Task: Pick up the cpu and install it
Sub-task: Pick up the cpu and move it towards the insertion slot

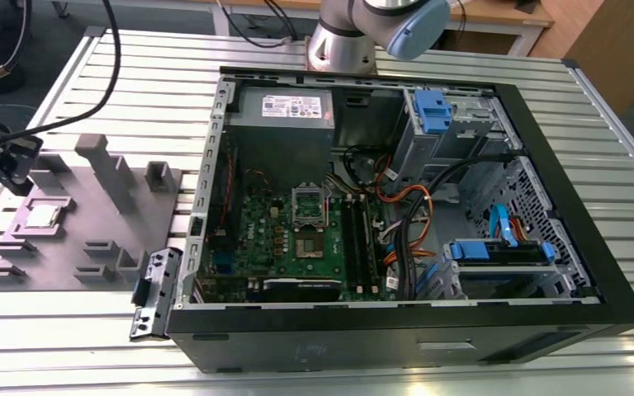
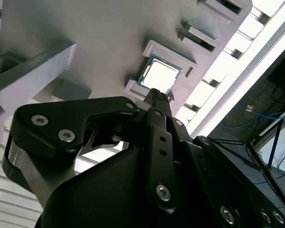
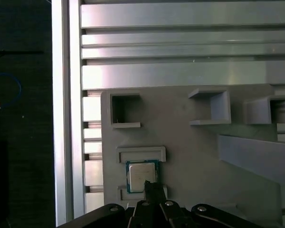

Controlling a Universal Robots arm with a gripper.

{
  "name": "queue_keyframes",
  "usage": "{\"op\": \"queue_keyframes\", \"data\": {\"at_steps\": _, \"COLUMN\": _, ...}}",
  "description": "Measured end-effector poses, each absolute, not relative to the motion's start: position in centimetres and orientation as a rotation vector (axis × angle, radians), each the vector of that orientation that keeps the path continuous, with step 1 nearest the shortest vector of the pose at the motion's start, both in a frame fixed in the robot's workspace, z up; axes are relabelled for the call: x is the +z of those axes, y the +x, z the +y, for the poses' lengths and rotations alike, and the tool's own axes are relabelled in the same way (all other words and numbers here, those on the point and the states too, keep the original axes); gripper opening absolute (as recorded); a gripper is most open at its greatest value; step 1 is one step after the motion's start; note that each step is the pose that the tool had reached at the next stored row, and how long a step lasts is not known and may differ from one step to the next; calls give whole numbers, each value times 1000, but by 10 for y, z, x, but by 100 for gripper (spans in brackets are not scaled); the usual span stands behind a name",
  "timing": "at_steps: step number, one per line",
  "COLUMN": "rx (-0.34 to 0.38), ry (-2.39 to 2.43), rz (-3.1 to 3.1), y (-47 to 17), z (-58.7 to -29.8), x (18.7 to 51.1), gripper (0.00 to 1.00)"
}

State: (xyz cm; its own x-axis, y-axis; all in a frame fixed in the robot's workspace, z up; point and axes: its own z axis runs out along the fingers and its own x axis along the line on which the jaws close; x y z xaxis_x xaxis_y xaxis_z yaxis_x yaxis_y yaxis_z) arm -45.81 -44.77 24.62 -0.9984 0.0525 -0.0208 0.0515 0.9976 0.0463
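First wrist view: end effector (image 3: 152, 185) closed, empty, pointing down near cpu (image 3: 141, 175) seated in grey tray (image 3: 194, 156).

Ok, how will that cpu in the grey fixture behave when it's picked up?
The cpu looks thin, flat and rigid, so it probably won't flex or roll. Its shiny metal top may be slippery. Raised brackets on the grey fixture frame it, so it likely resists sideways pushes.

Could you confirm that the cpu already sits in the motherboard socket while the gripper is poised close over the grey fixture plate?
Not quite: the cpu lies in its holder on the grey fixture plate, as the first wrist view shows; the gripper is indeed poised close over that plate.
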Motion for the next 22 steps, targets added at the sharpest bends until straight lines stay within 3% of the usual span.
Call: {"op": "queue_keyframes", "data": {"at_steps": 22, "rx": 36, "ry": 81, "rz": 3129, "y": -459, "z": -448, "x": 217, "gripper": 11}}
